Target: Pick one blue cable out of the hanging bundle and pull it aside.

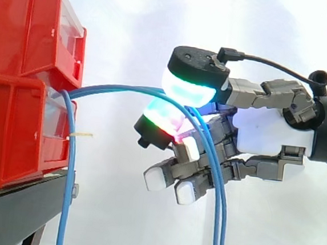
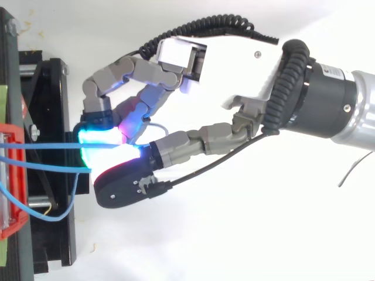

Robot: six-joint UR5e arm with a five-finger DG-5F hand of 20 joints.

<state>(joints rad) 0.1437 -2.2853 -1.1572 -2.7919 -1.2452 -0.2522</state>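
The thin blue cable (image 1: 115,87) arches out of the bin front beyond my fingertips. It passes between two of my glowing pads and drops down in front of my curled lower fingers. From above, the same cable (image 2: 47,145) runs straight into the cyan glow at my fingertips.

My hand (image 1: 265,134) is closed in a pinch on it. The large pad glowing cyan and green (image 1: 189,89) sits on top of the cable. A pad glowing red and green (image 1: 160,122) presses up from beneath. My other fingers are bent inward below the pinch, their white-glowing tips (image 1: 158,178) touching nothing I can make out.

A second blue strand (image 1: 222,219) follows the same arch and hangs just beside the first. I cannot tell whether it is caught in the pinch too. A third blue cable (image 1: 69,177) hangs straight down well beyond my fingertips, close against the bins, with a small pale yellow tie (image 1: 83,134) sticking out beside it.

Past my fingertips are two stacked red plastic bins (image 1: 22,35) resting on a black stand (image 1: 18,213), with the white curtain (image 1: 132,22) behind everything. Behind my palm, the black wrist section (image 2: 319,96) carries a small white mark too small for me to read.
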